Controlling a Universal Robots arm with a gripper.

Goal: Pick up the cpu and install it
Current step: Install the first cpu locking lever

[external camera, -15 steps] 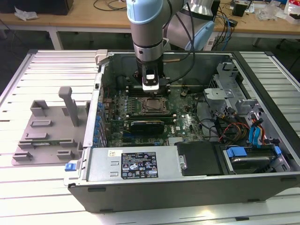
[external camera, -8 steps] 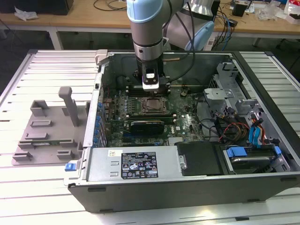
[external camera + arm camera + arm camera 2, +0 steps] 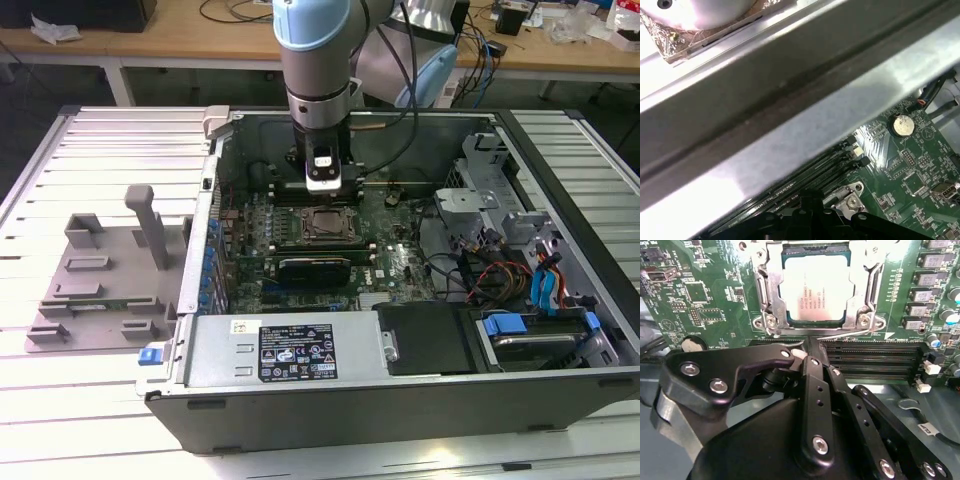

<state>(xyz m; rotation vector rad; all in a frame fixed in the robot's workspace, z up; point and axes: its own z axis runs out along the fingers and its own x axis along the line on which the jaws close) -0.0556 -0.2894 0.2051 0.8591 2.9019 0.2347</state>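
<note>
Cpu, the flat square chip with silver-grey metal top [image 3: 815,287], sits seated in the metal-framed socket [image 3: 767,300] on the green motherboard [image 3: 690,295], apart from the black end effector [image 3: 807,352]. End effector fingers are drawn together on nothing, hanging just over the black memory slots [image 3: 870,360]. Farther out in the exterior view: open grey computer case [image 3: 330,395] on the slatted tabletop [image 3: 90,430].

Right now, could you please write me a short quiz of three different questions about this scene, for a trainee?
1. True or false: the cpu lies in the socket frame on the motherboard.
2. Where is the end effector in the exterior view? A) over the grey fixture beside the case; B) inside the computer case, above the motherboard.
3. Fill in: in the second wrist view, the black memory slots look ____.

Key: 1 true; 2 B; 3 empty.
</note>
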